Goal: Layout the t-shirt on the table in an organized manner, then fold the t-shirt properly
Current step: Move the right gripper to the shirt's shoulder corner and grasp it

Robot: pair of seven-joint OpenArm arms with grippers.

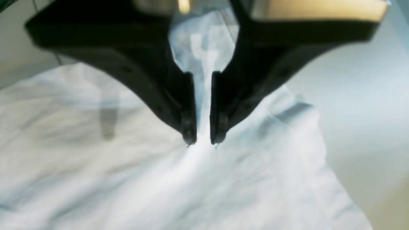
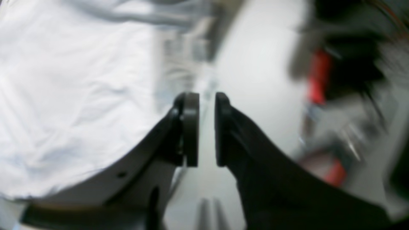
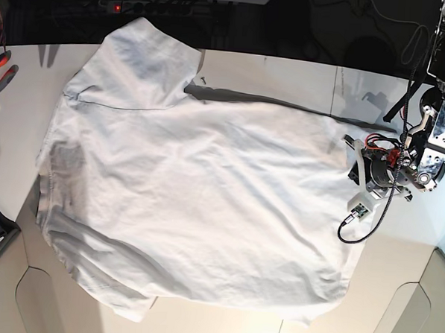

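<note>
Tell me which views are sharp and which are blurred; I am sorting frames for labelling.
Base view: sharp, the t-shirt shows its wrinkles and casts a shadow on the table. Left wrist view: soft throughout, the left gripper pinching cloth out of focus. Right wrist view: the right gripper fairly clear, background on its right smeared.

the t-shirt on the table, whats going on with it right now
A two-armed robot is laying out the t-shirt on the table. It lies mostly spread, though wrinkled. The left hand is closed on a pinch of fabric at the shirt's edge. The right hand has its jaws nearly together with nothing visible between them, beside the cloth rather than on it. No fold has been made yet.
</note>
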